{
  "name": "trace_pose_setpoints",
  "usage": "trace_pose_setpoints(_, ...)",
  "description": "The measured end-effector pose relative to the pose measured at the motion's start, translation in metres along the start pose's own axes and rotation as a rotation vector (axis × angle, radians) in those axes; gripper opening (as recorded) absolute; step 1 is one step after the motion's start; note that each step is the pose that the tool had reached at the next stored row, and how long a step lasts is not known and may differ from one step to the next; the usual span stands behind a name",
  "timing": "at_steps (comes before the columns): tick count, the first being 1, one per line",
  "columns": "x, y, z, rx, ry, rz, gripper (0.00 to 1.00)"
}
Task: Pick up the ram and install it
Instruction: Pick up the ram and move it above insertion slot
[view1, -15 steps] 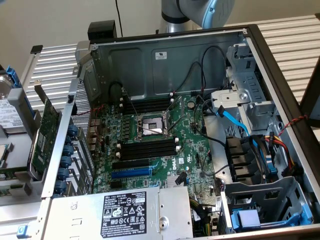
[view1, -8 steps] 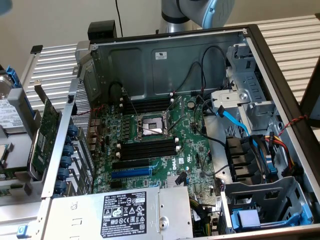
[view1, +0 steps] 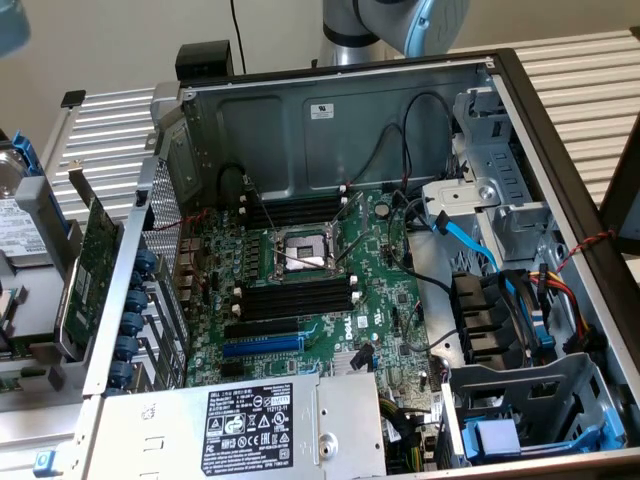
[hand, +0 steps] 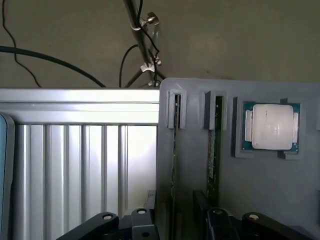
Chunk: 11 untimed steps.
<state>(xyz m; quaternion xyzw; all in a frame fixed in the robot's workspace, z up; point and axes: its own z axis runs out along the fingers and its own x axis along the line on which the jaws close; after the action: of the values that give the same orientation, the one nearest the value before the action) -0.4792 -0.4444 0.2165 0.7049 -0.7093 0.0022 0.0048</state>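
Two ram sticks stand on edge in slots of a grey holder (hand: 195, 115), one (hand: 173, 150) beside the other (hand: 214, 145). My gripper (hand: 180, 225) hovers over the holder, open. Its black fingers (hand: 125, 222) sit on either side of the first stick's near end without touching it. The second stick runs toward the other finger (hand: 240, 222). In the exterior view the open computer case (view1: 540, 130) shows the motherboard (view1: 385, 290) with black memory slots (view1: 295, 297) and more slots (view1: 295, 210) behind the CPU socket (view1: 300, 250). The arm's body (view1: 400, 20) rises behind the case.
A processor chip (hand: 271, 126) lies in the holder beside the sticks. A ribbed metal table (hand: 80, 165) borders the holder, with cables (hand: 145, 45) beyond it. Outside the case at the exterior view's left stand a green expansion card (view1: 95, 250) and a drive (view1: 15, 230). The power supply (view1: 250, 425) lies in front.
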Motion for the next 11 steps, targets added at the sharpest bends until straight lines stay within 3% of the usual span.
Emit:
trace_pose_setpoints(7,0.0,0.0002,0.0127,-0.0005,-0.0004,0.002,0.42)
trace_pose_setpoints(11,0.0,0.001,0.0151,-0.0014,-0.0003,0.003,0.42)
